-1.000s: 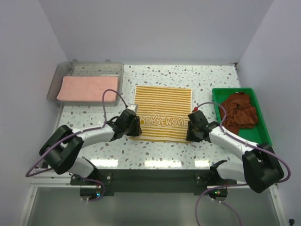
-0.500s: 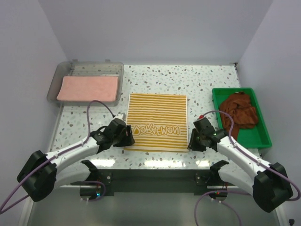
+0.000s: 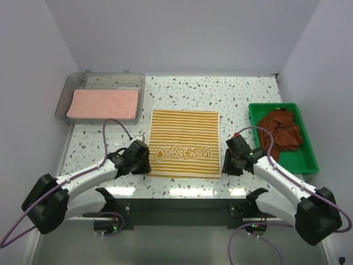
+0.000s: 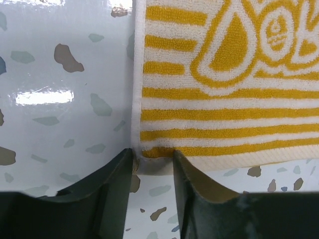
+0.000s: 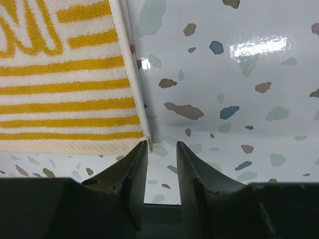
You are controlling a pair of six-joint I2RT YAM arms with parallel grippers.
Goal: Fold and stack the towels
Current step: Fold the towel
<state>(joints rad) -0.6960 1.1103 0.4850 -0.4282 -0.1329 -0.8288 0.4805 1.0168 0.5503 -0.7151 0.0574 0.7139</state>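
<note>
Striped towel (image 3: 185, 143) now nearer; left pincer (image 4: 152, 158) astride one corner, grip unclear; right pincer (image 5: 161, 145) parted beside another.

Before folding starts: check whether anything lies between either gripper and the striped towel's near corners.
Nothing visible does. The left gripper straddles the yellow-striped towel at its near-left corner; the right gripper sits beside the near-right corner over bare table.
</note>
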